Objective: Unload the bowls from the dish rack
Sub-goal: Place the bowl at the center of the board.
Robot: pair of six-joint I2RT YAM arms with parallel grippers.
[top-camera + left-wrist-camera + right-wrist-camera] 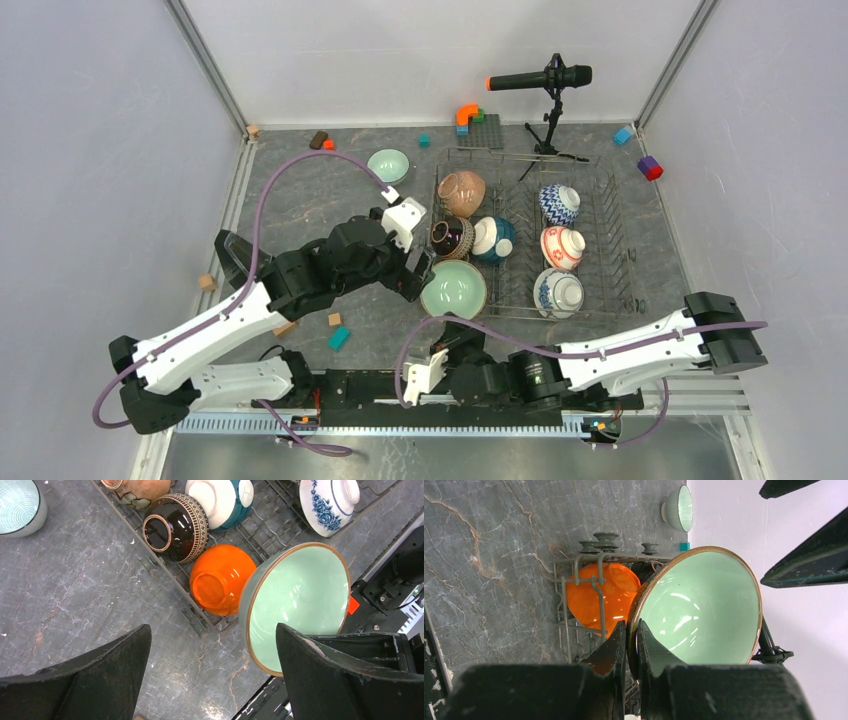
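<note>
Right hand [631, 640] is clamped almost fully closed, its two fingers pinching the near rim of the big green bowl [704, 610]. That bowl is held over the near left corner of the rack [612, 240], with its pale inside facing mostly up. I cannot tell whether its far side touches the wires.

Below it the orange bowl [220, 580] lies upside down between the tines. Next along the rack's left edge comes the dark striped bowl [175, 527], on its side. The teal bowl [225, 500] sits right beside that, and the brown speckled bowl [462, 192] is at the far left corner.

Over on the rack's right side three more are lined up. The zigzag bowl [560, 203] is farthest, the red and white bowl [562, 248] is in the middle, and the bowl with blue flowers [325, 505] is nearest.

Left hand [212, 630] hangs spread as wide as it goes and holds nothing. It is over the tabletop [320, 200], just off the rack's near left corner and beside the green bowl. Well away, near the tabletop's far edge, a pale ribbed bowl [388, 165] sits upright outside the rack.
</note>
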